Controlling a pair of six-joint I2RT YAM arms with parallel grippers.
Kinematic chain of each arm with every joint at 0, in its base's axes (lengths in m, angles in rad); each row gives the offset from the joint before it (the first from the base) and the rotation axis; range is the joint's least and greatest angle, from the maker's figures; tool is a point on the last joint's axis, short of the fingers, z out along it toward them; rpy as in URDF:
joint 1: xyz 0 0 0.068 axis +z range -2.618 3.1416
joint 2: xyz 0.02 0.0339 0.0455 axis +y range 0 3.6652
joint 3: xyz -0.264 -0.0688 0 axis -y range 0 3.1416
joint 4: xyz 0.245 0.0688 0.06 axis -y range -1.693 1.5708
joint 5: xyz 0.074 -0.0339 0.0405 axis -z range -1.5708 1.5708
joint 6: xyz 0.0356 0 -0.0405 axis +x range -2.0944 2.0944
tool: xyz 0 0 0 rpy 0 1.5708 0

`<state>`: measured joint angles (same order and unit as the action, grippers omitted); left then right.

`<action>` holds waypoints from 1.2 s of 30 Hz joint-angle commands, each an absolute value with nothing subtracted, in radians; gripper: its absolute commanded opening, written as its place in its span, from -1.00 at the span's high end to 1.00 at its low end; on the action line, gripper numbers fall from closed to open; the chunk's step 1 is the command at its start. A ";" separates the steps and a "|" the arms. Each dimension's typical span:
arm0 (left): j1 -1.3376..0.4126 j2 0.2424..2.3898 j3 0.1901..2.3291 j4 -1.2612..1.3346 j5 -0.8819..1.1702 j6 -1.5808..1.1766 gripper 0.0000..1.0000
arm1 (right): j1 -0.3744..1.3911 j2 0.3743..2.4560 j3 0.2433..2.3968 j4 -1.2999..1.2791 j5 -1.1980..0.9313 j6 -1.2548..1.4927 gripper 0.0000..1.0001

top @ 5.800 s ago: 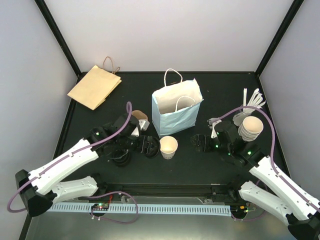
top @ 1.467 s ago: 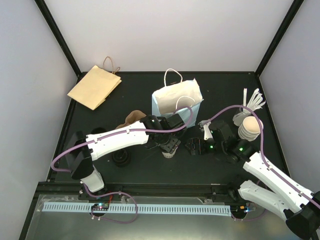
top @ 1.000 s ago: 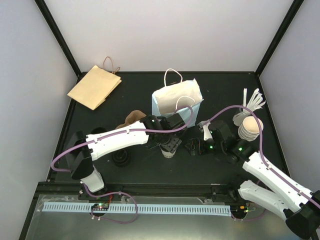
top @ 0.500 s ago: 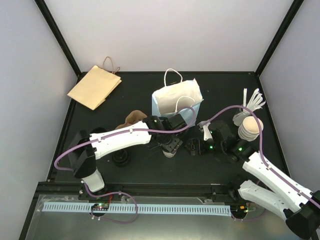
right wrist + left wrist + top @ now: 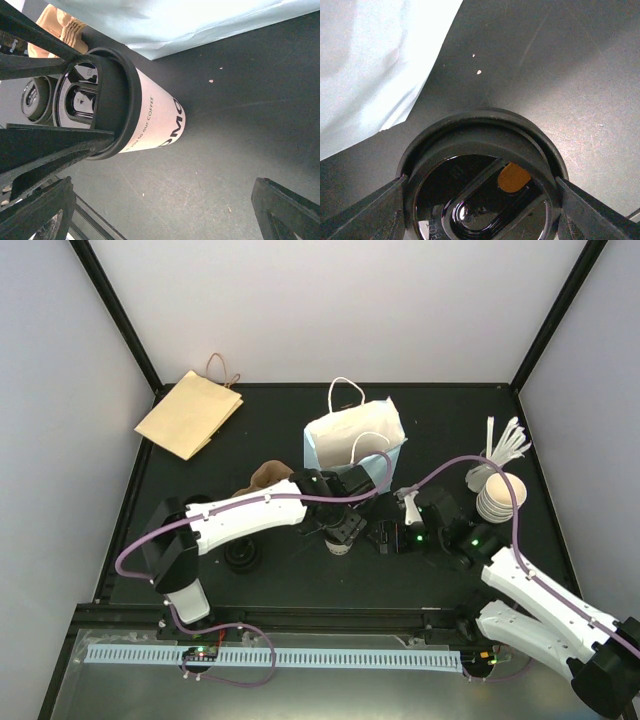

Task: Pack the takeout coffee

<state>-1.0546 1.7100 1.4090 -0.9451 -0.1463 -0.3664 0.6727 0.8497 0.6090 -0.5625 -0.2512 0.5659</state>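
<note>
- Takeout coffee point(image 5: 150, 122): one. It is a white cup with printed lettering and a black lid, upright on the black table point(image 5: 450, 420), just in front of the light blue bag point(image 5: 345, 465).
- Left gripper point(image 5: 481, 181): partly spread, with one finger pressed to each side of the lid rim, so it is clamped on the takeout coffee.
- Right gripper point(image 5: 165, 205): jaws at full spread with nothing between them. It sits just beside the cup, not touching it.
- Bags: two. The light blue bag stands open-topped. The brown bag point(image 5: 188, 415) lies flat at the far left.
- Stack of lidless cups point(image 5: 500, 495): one, at the right. The number of cups in it is not legible.
- Loose black lids point(image 5: 243, 555): one pile, near left, count not legible.
</note>
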 commanded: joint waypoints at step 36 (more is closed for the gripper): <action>-1.070 1.750 1.263 -0.936 0.071 -0.317 -0.47 | 0.531 1.072 0.454 -0.078 -0.627 0.769 0.15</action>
